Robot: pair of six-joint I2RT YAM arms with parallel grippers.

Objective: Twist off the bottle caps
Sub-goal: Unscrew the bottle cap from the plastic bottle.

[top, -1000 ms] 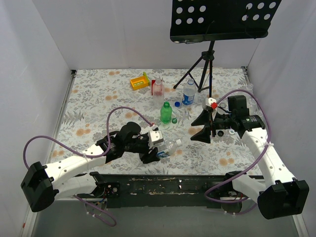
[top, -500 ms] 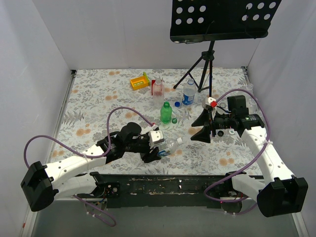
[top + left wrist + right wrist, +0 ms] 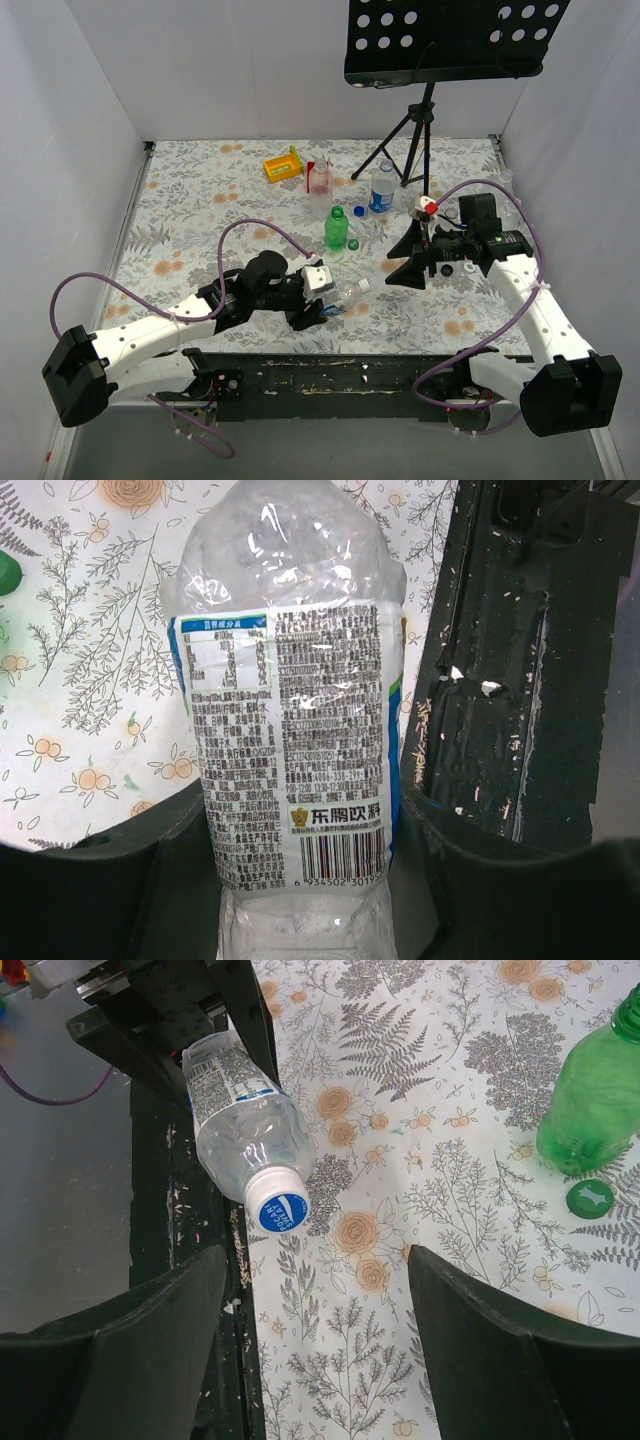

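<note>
Left pincer (image 3: 300, 880) clamps bottle (image 3: 290, 680) sideways to present its cap (image 3: 278, 1210) just ahead of right pincer (image 3: 315, 1300), gaping wide and empty

I'm seeing a tipped bottle (image 3: 345, 295) held in my left gripper above the front edge of the table (image 3: 200, 200), an upright bottle (image 3: 336, 228) behind it, a cap (image 3: 353, 243) beside that.
</note>
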